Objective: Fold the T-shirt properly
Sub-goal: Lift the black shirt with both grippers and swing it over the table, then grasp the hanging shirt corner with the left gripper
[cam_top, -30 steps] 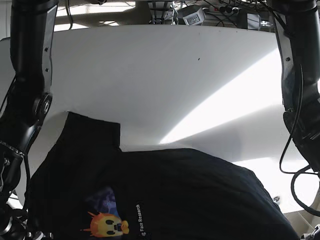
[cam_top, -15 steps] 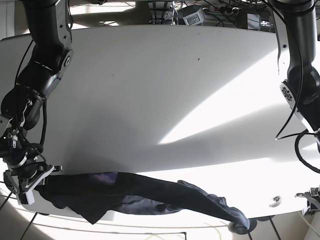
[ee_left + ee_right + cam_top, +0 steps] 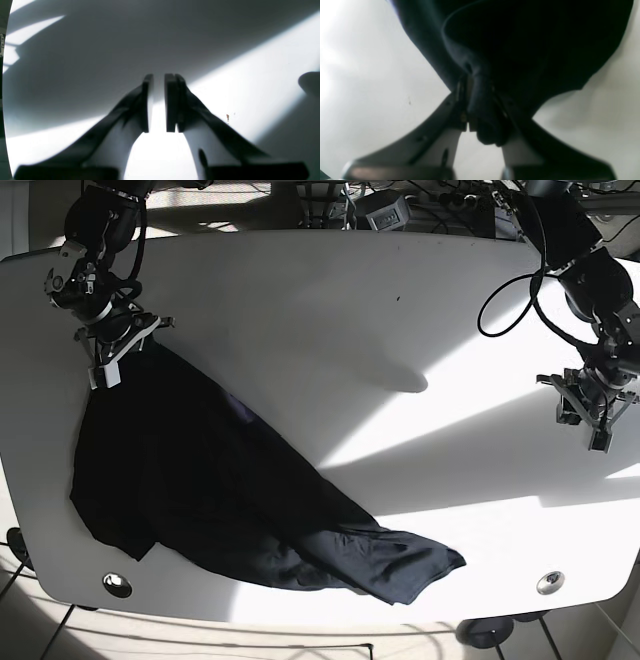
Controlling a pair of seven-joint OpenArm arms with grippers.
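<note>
the t-shirt (image 3: 215, 495) lies crumpled on the white table (image 3: 330, 330), its long axis running diagonally from the far corner by the right gripper (image 3: 118, 345) to the near edge. the right gripper is clamped on a fold of the shirt (image 3: 480, 110), holding that corner. the left gripper (image 3: 590, 402), jaws nearly together with a narrow gap and holding nothing (image 3: 157, 102), hovers well apart from the cloth; the shirt's loose bunched end lies nearer it.
</note>
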